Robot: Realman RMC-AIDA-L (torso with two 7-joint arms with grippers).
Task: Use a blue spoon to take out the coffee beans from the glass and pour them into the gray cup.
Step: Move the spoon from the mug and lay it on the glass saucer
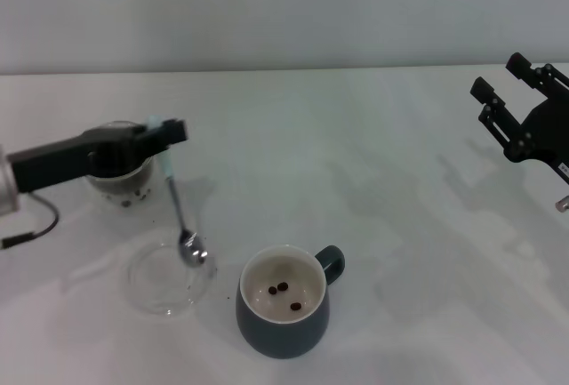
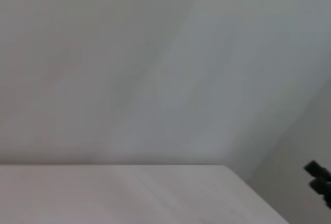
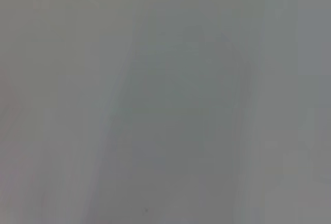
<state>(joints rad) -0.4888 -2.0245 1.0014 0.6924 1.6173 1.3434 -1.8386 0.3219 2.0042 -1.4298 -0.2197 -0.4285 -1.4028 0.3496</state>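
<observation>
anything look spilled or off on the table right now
No spill stands out. The left gripper holds the blue spoon bowl-down over the shallow glass dish, beside the gray cup rather than above it. Coffee beans lie inside the cup. The right gripper is parked far right.

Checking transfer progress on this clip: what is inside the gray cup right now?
Inside the gray cup, three coffee beans lie on the cream-white bottom. The near inner wall is hidden by the rim. The blue spoon, held by the left end effector, hangs outside it.
</observation>
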